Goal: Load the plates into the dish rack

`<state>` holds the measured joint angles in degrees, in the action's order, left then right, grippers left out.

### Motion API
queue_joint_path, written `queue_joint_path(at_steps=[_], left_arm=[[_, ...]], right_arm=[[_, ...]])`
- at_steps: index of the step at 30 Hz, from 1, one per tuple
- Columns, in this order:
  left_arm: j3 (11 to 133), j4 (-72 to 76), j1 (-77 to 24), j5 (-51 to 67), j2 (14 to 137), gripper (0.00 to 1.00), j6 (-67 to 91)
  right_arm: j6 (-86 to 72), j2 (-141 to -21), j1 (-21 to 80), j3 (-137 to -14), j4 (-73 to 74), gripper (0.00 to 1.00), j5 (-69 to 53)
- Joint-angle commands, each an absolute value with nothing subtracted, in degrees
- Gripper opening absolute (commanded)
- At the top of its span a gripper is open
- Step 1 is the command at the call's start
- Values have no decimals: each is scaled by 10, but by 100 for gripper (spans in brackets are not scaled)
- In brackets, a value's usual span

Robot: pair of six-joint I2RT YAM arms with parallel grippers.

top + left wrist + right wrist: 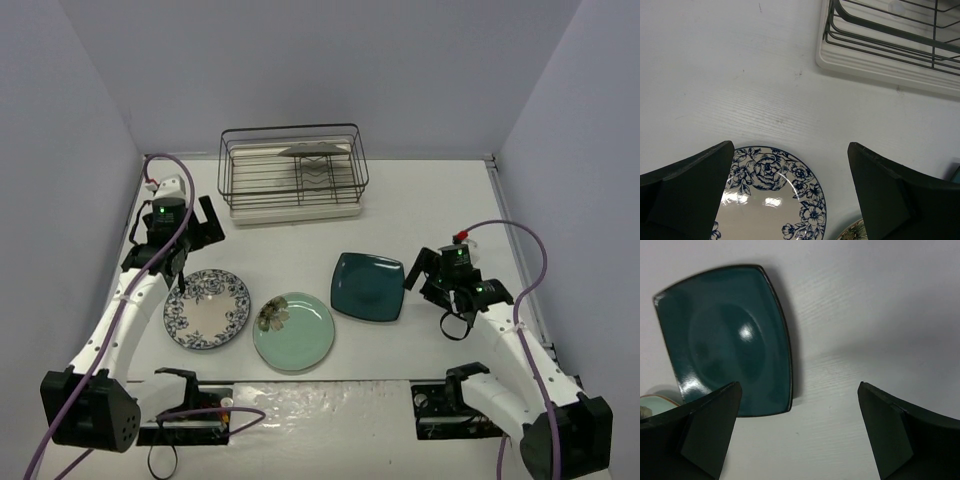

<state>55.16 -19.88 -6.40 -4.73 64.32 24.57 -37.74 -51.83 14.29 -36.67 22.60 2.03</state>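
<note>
— How do the surfaces look?
— I see the dark teal square plate (725, 335) shining, glossy glazed. My white round blue-flowered plate (770, 195) gleams too. The white table (715, 75) is matt, faintly grained.

— Where does the top view sit?
— High over the near edge of the table (430, 200), looking down and forward across all of it from far off; the dish rack (293, 172) lies at 12 o'clock.
— And the wrist views?
— Each looks down past its own jaws, close to the table. With the top view, the left shares the blue-flowered plate (775, 195) at 6 o'clock and the rack's corner at 1 o'clock; the right shares the teal square plate (725, 340) at 10 o'clock.
</note>
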Motion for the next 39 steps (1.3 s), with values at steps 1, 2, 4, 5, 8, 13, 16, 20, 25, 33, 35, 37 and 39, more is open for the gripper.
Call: queue_joint_path(at_steps=[1,2,4,5,8,13,16,20,25,33,35,37,39], left_arm=[[559,-171,-68,-50,642,97,250],[560,-171,-68,-49,642,97,250],[561,-171,-69,-49,643,97,250],[561,-170,-68,-49,644,97,249],[560,-168,-69,-48,645,97,248],[561,-164,-72,-47,648,97,246],[562,-165,-73,-46,648,97,245],[562,-167,-74,-48,645,97,245],[558,-165,-74,-48,637,97,245],[557,-165,-75,-52,635,97,246],[558,-166,-75,-53,635,97,245],[558,-166,-74,-54,634,97,244],[559,-167,-75,-54,633,97,244]], right_arm=[[-378,-539,97,-323,94,100,-119],[-376,-550,86,-298,71,100,-143],[-384,-573,55,-258,-1,100,-213],[-389,-584,37,-240,-41,100,-249],[-391,-614,4,-205,-130,100,-332],[-385,-657,-29,-184,-185,100,-371],[-402,-684,-37,-164,-241,100,-408],[-403,-721,-47,-154,-280,100,-418],[-410,-772,-54,-148,-326,100,-428],[-418,-877,-55,-144,-390,91,-439],[-420,-912,-55,-146,-409,86,-445],[-425,-946,-57,-146,-430,83,-456],[-426,-968,-59,-146,-441,78,-461]])
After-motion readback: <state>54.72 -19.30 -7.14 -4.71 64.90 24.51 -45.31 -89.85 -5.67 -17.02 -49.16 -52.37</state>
